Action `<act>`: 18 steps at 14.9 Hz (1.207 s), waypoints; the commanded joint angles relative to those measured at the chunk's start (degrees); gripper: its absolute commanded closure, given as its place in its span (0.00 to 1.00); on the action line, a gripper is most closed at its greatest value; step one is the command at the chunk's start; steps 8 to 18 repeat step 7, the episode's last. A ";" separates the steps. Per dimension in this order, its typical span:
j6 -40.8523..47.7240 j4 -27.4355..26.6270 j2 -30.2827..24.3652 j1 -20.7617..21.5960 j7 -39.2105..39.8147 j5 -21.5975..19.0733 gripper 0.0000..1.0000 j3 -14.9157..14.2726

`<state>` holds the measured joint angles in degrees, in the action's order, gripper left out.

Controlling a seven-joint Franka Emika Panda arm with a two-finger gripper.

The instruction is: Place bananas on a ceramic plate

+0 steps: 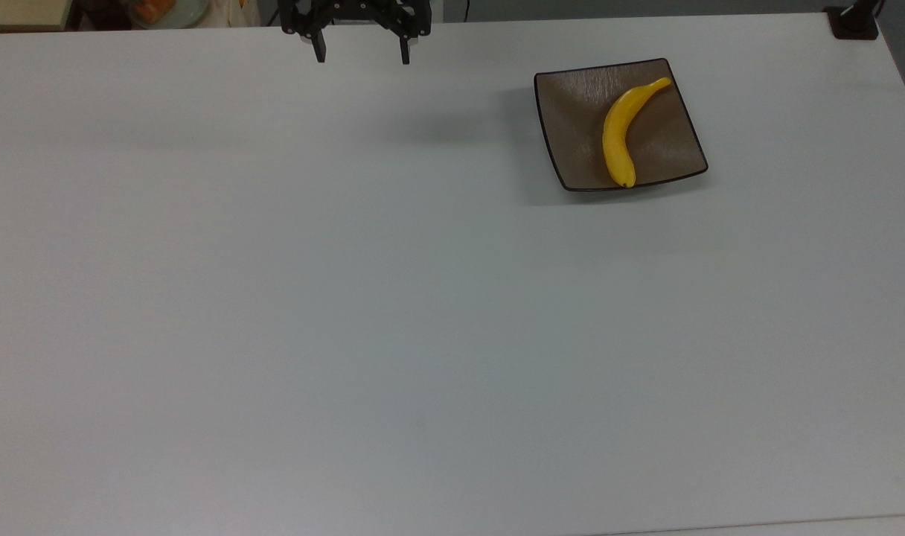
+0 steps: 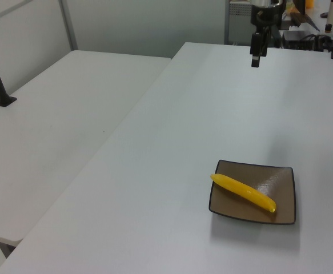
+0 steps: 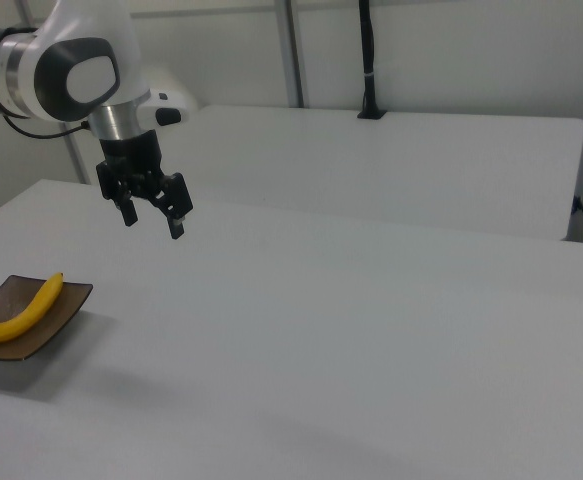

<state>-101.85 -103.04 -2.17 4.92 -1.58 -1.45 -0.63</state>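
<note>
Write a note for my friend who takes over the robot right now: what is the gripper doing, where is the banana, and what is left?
Gripper: open, holding nothing, raised above the white table, well away from the plate.
Banana: lying on the square brown ceramic plate, stem toward one corner, tip near the opposite rim.
Done: the banana looks placed on the plate, with nothing touching it.
Left: probably nothing; just check that the banana rests steady.
</note>
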 commanded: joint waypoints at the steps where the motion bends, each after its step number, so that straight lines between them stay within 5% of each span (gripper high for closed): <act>1: -0.45 -0.67 -0.55 0.70 0.88 1.36 0.00 0.28; 18: -0.19 -0.85 -0.55 0.96 -0.08 2.60 0.00 0.46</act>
